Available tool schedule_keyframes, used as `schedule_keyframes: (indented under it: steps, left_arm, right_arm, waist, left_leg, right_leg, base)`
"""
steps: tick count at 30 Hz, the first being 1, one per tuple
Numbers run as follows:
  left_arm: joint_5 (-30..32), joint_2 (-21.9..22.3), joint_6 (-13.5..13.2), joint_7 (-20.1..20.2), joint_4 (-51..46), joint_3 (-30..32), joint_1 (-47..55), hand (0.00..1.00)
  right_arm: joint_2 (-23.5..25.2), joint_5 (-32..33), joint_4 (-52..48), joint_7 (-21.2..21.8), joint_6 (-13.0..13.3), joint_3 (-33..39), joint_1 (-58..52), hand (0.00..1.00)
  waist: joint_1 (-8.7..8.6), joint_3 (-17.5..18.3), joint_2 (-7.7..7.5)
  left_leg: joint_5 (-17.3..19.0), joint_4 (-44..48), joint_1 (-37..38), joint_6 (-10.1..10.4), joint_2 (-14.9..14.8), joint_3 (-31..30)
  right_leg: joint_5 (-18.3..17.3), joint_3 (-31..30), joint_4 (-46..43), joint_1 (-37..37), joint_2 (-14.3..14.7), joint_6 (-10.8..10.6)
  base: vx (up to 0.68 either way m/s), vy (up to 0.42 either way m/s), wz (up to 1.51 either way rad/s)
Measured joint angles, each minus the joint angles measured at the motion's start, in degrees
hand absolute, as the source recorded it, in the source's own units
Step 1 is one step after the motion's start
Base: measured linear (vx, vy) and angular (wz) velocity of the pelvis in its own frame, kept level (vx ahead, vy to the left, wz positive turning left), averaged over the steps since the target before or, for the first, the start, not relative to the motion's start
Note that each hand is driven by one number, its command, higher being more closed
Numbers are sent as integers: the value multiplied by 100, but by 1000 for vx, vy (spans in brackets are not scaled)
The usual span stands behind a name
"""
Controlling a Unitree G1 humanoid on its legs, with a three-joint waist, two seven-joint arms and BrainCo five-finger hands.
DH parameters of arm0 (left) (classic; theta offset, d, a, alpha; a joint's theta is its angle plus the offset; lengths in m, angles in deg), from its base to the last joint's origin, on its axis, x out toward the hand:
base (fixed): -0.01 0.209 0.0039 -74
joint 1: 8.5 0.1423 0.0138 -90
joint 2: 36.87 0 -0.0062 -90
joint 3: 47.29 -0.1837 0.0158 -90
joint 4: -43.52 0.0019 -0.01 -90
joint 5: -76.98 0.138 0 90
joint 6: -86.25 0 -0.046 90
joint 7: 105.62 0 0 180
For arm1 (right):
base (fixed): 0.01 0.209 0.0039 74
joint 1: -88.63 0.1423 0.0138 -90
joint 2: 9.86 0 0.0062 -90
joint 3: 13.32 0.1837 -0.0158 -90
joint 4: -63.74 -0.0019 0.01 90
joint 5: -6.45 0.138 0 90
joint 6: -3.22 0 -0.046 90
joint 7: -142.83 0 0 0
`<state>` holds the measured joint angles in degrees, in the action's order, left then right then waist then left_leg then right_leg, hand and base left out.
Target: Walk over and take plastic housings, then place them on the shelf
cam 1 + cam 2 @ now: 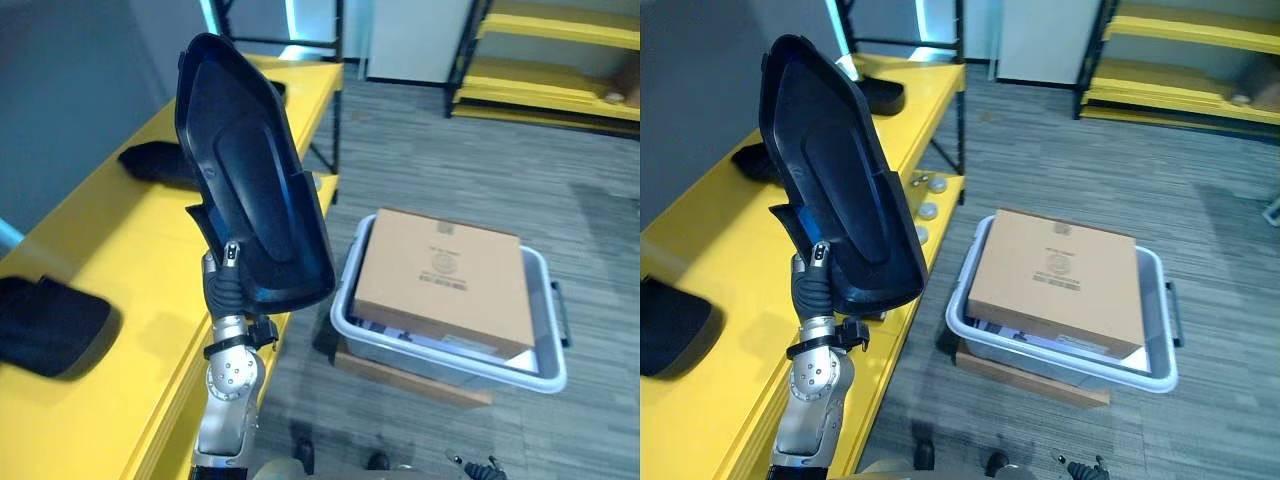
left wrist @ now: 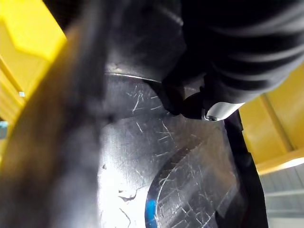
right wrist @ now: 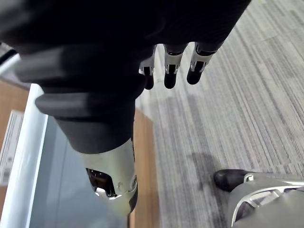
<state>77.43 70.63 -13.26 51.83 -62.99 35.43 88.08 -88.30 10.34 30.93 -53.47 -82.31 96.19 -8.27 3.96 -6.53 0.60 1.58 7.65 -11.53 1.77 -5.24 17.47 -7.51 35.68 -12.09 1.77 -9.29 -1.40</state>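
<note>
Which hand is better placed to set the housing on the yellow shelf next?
Left. The left hand grips the black housing upright at the edge of the yellow shelf. The right hand hangs open and empty over the floor by the grey bin.

Glossy scratched plastic housing [image 1: 255,180], matt cardboard box [image 1: 440,280]

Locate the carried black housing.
In the eye views, the black plastic housing stands upright in the left robot hand at the front edge of the yellow shelf, left of the grey bin.
</note>
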Motion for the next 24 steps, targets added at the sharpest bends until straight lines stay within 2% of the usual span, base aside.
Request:
schedule_keyframes:
  steps: [1,2,3,5,6,8,9,11,12,14,15,18,19,20,22,23,24]
  left_arm:
    - [0,26,0,-1,0,-43,1,100]
    - [-1,27,-1,-2,-1,-77,2,100]
    - [0,19,-6,-3,-1,-141,29,100]
    - [0,-11,-30,-6,-8,-143,31,100]
    - [0,-67,-40,-7,-10,-180,30,100]
    - [-3,-82,-48,-5,-61,-183,31,100]
    - [-37,-64,-50,-6,-135,-165,43,100]
    - [-117,-58,-76,-11,-237,-79,149,100]
    - [-215,-34,-79,-13,-250,47,176,100]
    - [-217,-19,-79,-35,-258,65,183,100]
    - [-218,3,-92,-61,-268,69,230,100]
    - [-218,-2,-109,-168,-268,116,269,100]
    - [-217,-4,-114,-169,-268,72,270,100]
    - [-212,-12,-114,-167,-267,2,268,100]
    - [-206,-22,-114,-171,-261,-64,263,100]
    - [-202,-48,-127,-172,-261,-146,262,100]
    - [-195,-71,-157,-160,-261,-194,262,100]
  right_arm:
    - [-55,0,-17,0,4,-20,39,0]
    - [-91,0,-30,-1,10,-26,51,0]
    - [-162,2,-79,-7,18,-35,69,0]
    - [-154,4,-129,-23,45,-36,136,0]
    - [-122,5,-133,-21,57,-37,178,0]
    - [-45,4,-134,-21,56,-40,271,0]
    - [-29,1,-136,-13,54,-54,324,0]
    - [-46,-3,-176,0,48,-109,428,0]
    - [-77,-7,-247,3,52,-144,485,0]
    - [-85,-8,-243,7,56,-144,540,0]
    - [-44,-14,-219,19,53,-145,551,0]
    - [12,-34,-176,21,3,-168,487,0]
    - [8,-58,-177,20,1,-168,446,0]
    - [11,-67,-178,16,-6,-167,357,0]
    - [9,-72,-188,4,-13,-167,241,0]
    - [17,-72,-186,-3,-21,-178,104,0]
    - [32,-72,-185,-3,-43,-201,34,0]
  waist:
    - [6,9,72]
    - [4,-1,93]
    - [34,-17,62]
    - [17,-14,78]
    - [3,-15,84]
    - [5,-16,79]
    - [30,-15,82]
    - [56,-20,40]
    - [36,-21,38]
    - [-1,-27,36]
    - [16,-29,47]
    - [-43,-41,77]
    - [-119,-44,82]
    - [-297,-54,74]
    - [-363,-61,45]
    - [-352,-75,-19]
    - [-344,-62,-96]
  left_leg:
    - [75,391,-165,-223,-278,677]
    - [88,608,-204,-379,-363,826]
    - [166,868,-314,-508,-239,727]
    - [249,820,-396,-555,-13,445]
    - [348,705,-409,-544,84,361]
    - [319,535,-395,-560,211,384]
    - [217,576,-442,-610,262,350]
    - [265,707,-460,-727,370,282]
    - [327,825,-454,-819,515,114]
    - [415,777,-343,-930,671,-96]
    - [431,638,-210,-923,710,-245]
    - [404,357,186,-883,726,-657]
    - [395,321,249,-869,746,-828]
    - [360,322,345,-814,820,-1112]
    - [358,353,416,-796,924,-1302]
    - [421,392,440,-702,1055,-1452]
    - [516,440,459,-594,1171,-1577]
  right_leg:
    - [-131,250,-247,-2,-96,-51]
    - [-222,359,-415,-13,-166,-97]
    - [-410,506,-696,-60,-342,-217]
    - [-563,773,-816,-139,-509,-294]
    - [-571,935,-750,-211,-558,-311]
    - [-511,1156,-533,-355,-553,-359]
    - [-483,1304,-531,-443,-590,-422]
    - [-454,1326,-652,-503,-711,-474]
    - [-454,1266,-864,-564,-868,-470]
    - [-453,788,-1435,-398,-1081,-216]
    - [-645,54,-1713,-178,-1003,-3]
    - [-1118,-1424,-1739,368,-329,-52]
    - [-1157,-1800,-1732,575,-126,-119]
    - [-1147,-2475,-1725,906,148,-142]
    - [-1098,-2974,-1713,1088,263,-221]
    - [-975,-3240,-1578,1165,246,-300]
    - [-786,-3267,-1396,1157,180,-205]
  base:
    - [-9,78,126]
    - [9,94,111]
    - [18,84,88]
    - [6,107,104]
    - [12,100,127]
    - [43,72,107]
    - [91,83,77]
    - [120,96,55]
    - [204,125,67]
    - [193,103,65]
    - [135,52,38]
    - [157,38,53]
    - [175,-4,124]
    - [163,-24,123]
    - [135,-37,105]
    - [74,-50,101]
    - [134,-130,103]
